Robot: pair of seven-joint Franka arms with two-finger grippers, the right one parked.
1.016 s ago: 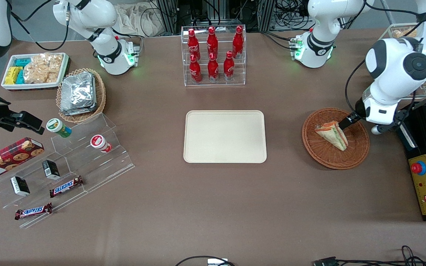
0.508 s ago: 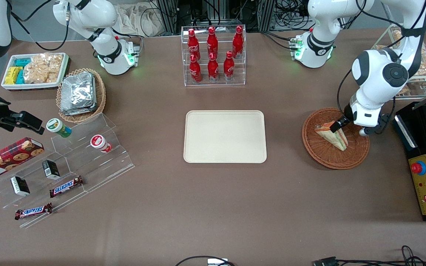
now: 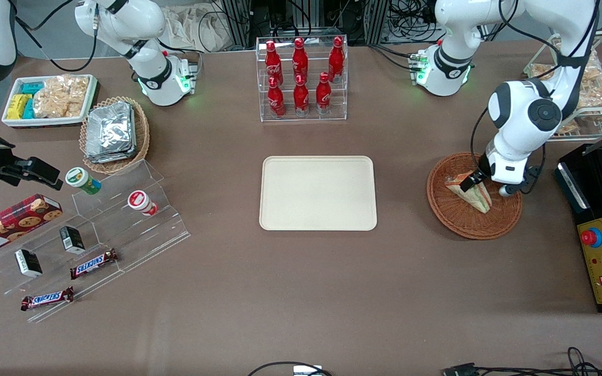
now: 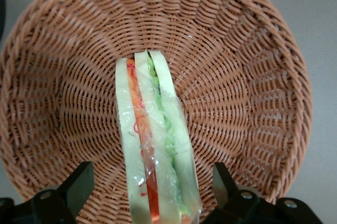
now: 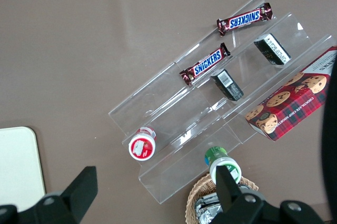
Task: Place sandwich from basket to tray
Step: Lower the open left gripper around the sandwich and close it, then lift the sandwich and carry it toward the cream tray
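Note:
The sandwich, a clear-wrapped white-bread wedge with green, red and orange layers, lies in the round reddish-brown wicker basket toward the working arm's end of the table. My left gripper hangs just over the sandwich's wide end. In the left wrist view the gripper is open, with one black finger on each side of the sandwich, apart from it, above the basket. The cream-beige tray lies flat at the table's middle with nothing on it.
A clear rack of red bottles stands farther from the camera than the tray. A black control box and a wire shelf of snacks flank the basket. A tan foil-packet basket and an acrylic snack stand lie toward the parked arm's end.
My left gripper has moved almost straight down over the sandwich's wide end. The sandwich has not moved.

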